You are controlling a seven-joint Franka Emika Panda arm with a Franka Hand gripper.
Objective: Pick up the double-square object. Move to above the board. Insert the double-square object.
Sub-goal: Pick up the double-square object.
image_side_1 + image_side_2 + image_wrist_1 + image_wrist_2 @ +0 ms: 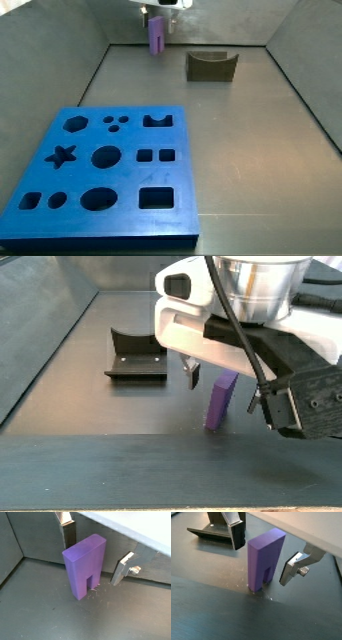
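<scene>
My pincer hangs at the far end of the grey tray floor, spread, with the slender lilac plastic peg of two joined square prongs standing upright between the flat silver fingers. In both wrist views there is a gap on each side of the peg, so I judge nothing is gripped yet. The peg stands prongs-down on the floor, close to the far wall.

To do the grasp well, I should centre the pads on the peg's broad faces, well above the slot, and close squarely so it does not tip or twist.

The dark L-shaped fixture stands near the peg, toward the far right corner; lifting straight up first should keep clear of it and the wall. The large flat bright-blue board with shaped cutouts lies well apart, at the near left, with open floor between.
</scene>
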